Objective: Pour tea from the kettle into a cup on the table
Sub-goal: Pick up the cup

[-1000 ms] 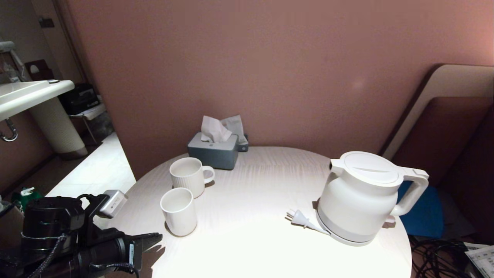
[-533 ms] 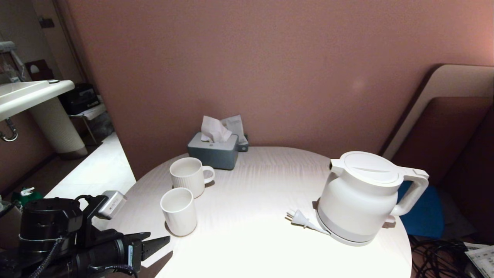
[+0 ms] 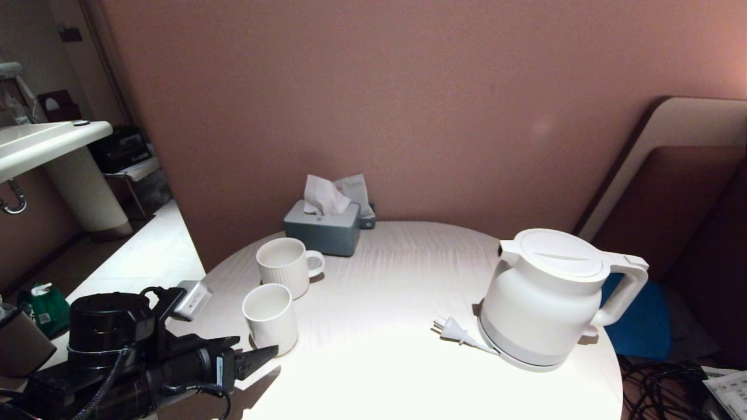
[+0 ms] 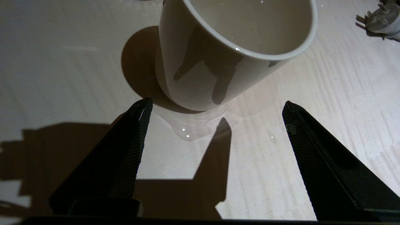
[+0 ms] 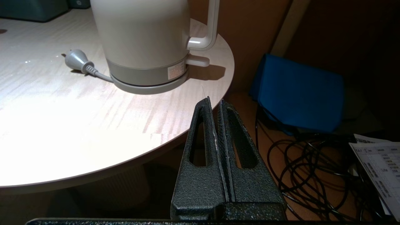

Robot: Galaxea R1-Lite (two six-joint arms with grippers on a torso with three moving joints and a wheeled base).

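The white kettle (image 3: 545, 294) stands upright on its base at the right of the round pale table (image 3: 379, 280), handle toward the right edge; the right wrist view shows it too (image 5: 143, 34). The plain white cup (image 3: 270, 318) stands at the table's left front. My left gripper (image 3: 257, 357) is open, low over the table just in front of the cup (image 4: 231, 53), with its fingertips (image 4: 143, 109) level with the cup's foot and nothing between them. A small clear puddle (image 4: 187, 131) lies at the cup's foot. My right gripper (image 5: 215, 100) is shut and empty, below the table's right front edge, out of the head view.
A ribbed handled mug (image 3: 286, 265) stands just behind the cup, a grey tissue box (image 3: 322, 227) behind that. The grey plug (image 3: 452, 329) and cord lie left of the kettle's base disc (image 5: 147, 87). A blue bag (image 5: 300, 93) and coiled cables (image 5: 312, 168) lie on the floor.
My left arm has moved forward and to the right, bringing its open fingers up to the cup's near side. The kettle, cup and mug have not moved.
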